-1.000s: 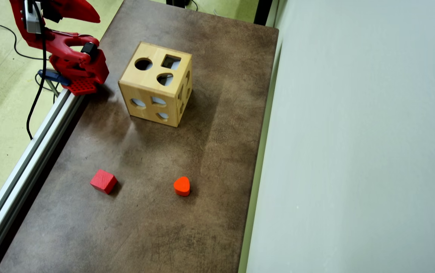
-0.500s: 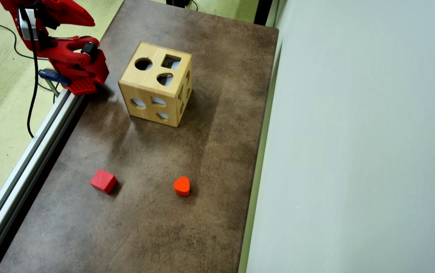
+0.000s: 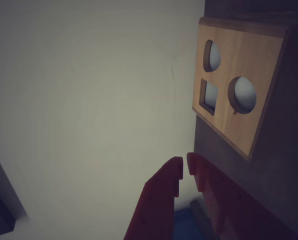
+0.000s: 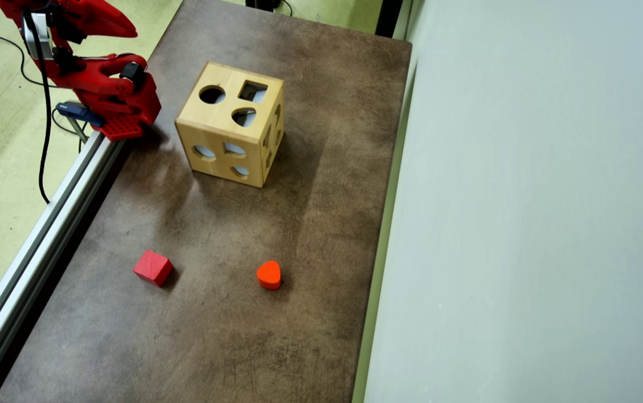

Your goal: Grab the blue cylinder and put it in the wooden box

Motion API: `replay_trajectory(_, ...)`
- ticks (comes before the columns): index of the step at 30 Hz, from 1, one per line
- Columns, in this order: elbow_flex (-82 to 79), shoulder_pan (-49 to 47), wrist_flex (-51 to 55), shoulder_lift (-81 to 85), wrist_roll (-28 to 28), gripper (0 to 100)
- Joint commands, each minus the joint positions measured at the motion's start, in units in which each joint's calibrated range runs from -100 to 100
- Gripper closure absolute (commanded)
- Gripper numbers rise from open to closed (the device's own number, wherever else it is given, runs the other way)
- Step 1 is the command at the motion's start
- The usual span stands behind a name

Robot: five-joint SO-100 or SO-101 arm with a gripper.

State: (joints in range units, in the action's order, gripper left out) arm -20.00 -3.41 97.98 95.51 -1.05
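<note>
The wooden box (image 4: pixel 232 123) stands toward the back of the brown table, with round, square and heart-like holes in its top and sides. In the wrist view the wooden box (image 3: pixel 238 85) is at the upper right, well beyond the fingertips. The blue cylinder shows in neither view. My red gripper (image 4: pixel 130 27) is folded back over the arm's base at the top left of the overhead view, left of the box. In the wrist view the gripper (image 3: pixel 184 167) has its tips almost touching, with nothing between them.
A red cube (image 4: pixel 153 267) and an orange heart-shaped piece (image 4: pixel 269 275) lie on the near half of the table (image 4: pixel 310 224). An aluminium rail (image 4: pixel 36 246) runs along the left edge. A blue clamp (image 4: pixel 78 112) sits by the arm's base. A pale grey panel (image 4: pixel 523 224) borders the right.
The arm's upper part and gripper have shifted a little to the left in the overhead view. The box and the two small pieces have not moved.
</note>
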Motion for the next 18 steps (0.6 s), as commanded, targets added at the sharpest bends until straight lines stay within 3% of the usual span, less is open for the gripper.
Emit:
replay_trajectory(1, -0.21, 0.37, 0.01, -0.09, 0.05, 98)
replay_trajectory(18, -0.48, 2.15, -0.07, -0.01, 0.00, 97)
